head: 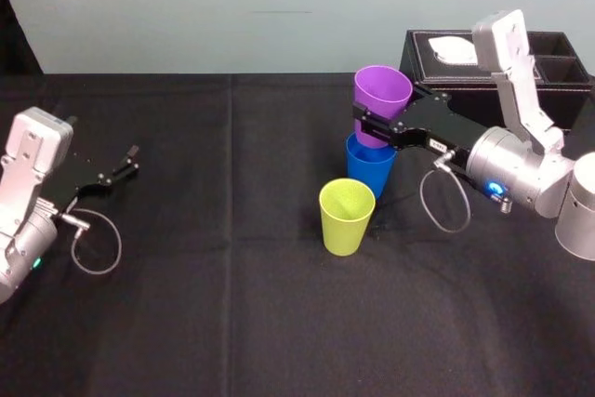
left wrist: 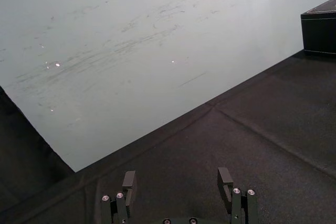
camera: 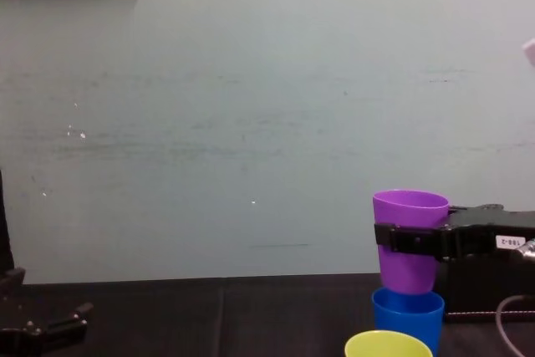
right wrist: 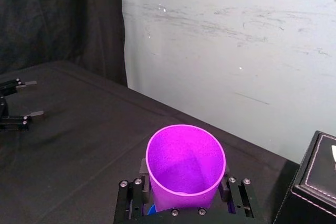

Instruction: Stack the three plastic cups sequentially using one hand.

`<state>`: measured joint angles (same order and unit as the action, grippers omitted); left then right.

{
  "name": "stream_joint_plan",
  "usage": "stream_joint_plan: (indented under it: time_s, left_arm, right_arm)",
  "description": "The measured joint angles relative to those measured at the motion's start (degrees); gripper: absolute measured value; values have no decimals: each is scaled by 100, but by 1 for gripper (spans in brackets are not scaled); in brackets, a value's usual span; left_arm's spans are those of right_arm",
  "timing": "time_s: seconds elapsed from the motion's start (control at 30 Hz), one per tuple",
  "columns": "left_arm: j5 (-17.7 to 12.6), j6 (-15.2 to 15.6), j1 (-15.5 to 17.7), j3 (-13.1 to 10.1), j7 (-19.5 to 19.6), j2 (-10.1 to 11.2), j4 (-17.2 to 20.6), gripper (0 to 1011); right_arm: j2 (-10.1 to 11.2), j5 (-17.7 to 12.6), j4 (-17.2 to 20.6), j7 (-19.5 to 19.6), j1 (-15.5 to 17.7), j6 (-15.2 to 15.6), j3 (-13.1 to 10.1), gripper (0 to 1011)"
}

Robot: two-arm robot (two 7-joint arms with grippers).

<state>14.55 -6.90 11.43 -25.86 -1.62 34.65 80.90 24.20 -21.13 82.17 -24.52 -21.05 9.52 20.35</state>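
My right gripper [head: 373, 127] is shut on the purple cup [head: 383, 95], with a finger on either side of its body. The purple cup [camera: 408, 244] hangs upright straight over the blue cup [camera: 407, 319], its base level with the blue rim. The blue cup [head: 370, 169] stands on the black cloth. Just in front of it stands the yellow-green cup [head: 347, 218], upright and apart from the gripper. In the right wrist view the purple cup [right wrist: 185, 166] sits between the fingers [right wrist: 231, 190]. My left gripper [head: 125, 163] rests open at the far left, nothing in it.
A black tissue box [head: 465, 53] stands at the back right, close behind the right arm. A black cloth [head: 204, 258] covers the table, and a pale wall [camera: 251, 123] runs behind it. A cable loop [head: 444, 202] hangs under the right wrist.
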Motion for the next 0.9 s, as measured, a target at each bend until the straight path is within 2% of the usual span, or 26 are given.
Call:
stream_joint_plan:
  time_s: [0.9]
  left_arm:
    - [0,0,0,0,0,0,0,1011]
  right_arm:
    - [-80,-43,-372,-24,-130,-156,109,726]
